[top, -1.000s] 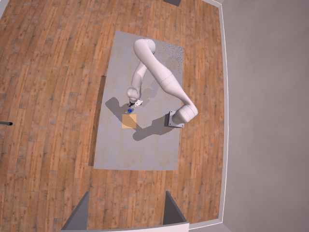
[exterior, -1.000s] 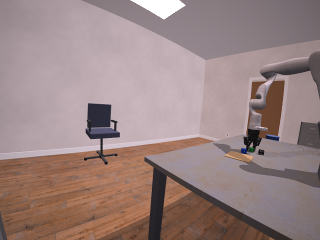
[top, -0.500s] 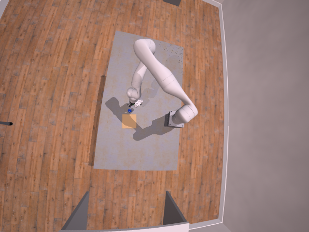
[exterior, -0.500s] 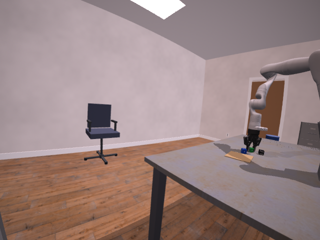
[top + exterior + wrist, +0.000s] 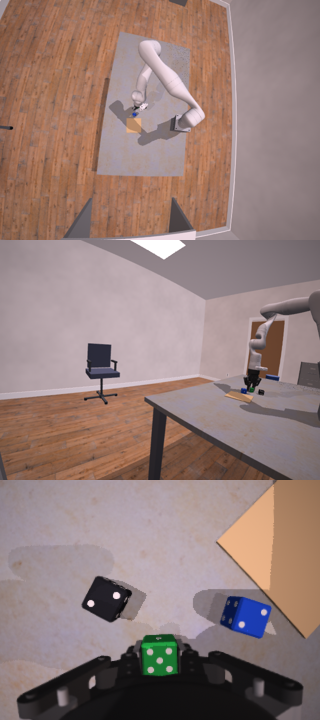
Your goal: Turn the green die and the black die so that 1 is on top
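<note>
1. The mottled grey table carries everything; all three dice sit off the mat.
2. My smooth, pale arm could clip the blue die if I swing low towards the mat.
3. The thin, square tan mat lies flat; a dragging fingertip might ruck or shift it.
4. My claw is narrowed onto the green die, 5 up; an off-centre grip could let it slip while turning.
5. The round-cornered dice: black shows 2 up, well apart; blue, 2 up, sits just beside the mat, easily knocked.
</note>
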{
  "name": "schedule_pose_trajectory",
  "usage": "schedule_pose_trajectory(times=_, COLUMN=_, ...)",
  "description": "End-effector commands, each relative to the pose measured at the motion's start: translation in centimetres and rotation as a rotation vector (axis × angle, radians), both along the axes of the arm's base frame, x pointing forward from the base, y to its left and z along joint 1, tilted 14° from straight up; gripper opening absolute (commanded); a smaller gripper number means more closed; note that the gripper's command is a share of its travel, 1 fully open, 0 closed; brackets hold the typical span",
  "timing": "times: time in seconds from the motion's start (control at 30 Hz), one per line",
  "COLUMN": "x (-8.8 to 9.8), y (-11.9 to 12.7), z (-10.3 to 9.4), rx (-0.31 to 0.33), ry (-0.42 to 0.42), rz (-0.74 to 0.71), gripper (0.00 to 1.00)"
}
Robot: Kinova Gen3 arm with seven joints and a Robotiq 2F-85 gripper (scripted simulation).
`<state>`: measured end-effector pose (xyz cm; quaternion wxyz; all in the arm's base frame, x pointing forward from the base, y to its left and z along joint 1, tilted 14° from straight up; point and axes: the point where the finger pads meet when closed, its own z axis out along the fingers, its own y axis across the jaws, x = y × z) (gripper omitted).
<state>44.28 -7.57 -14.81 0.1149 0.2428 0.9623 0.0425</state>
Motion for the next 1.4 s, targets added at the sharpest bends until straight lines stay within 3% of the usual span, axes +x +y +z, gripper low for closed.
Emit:
schedule_pose_trajectory(times=0.0, x=0.0, y=0.0, z=0.0, rx=0.0, ry=-0.001, rz=0.0, gripper=0.26)
schedule_pose_trajectory(times=1.03, x=0.0, y=0.0, z=0.2, rx=0.0, ry=-0.001, rz=0.0, gripper=0.26)
schedule_pose_trajectory(times=1.23, x=-0.3, y=-0.1, z=1.2, rx=0.0, ry=-0.001, rz=0.0, gripper=0.26)
schedule_pose_trajectory(times=1.37, x=-0.8, y=-0.1, z=3.4, rx=0.0, ry=-0.001, rz=0.0, gripper=0.26)
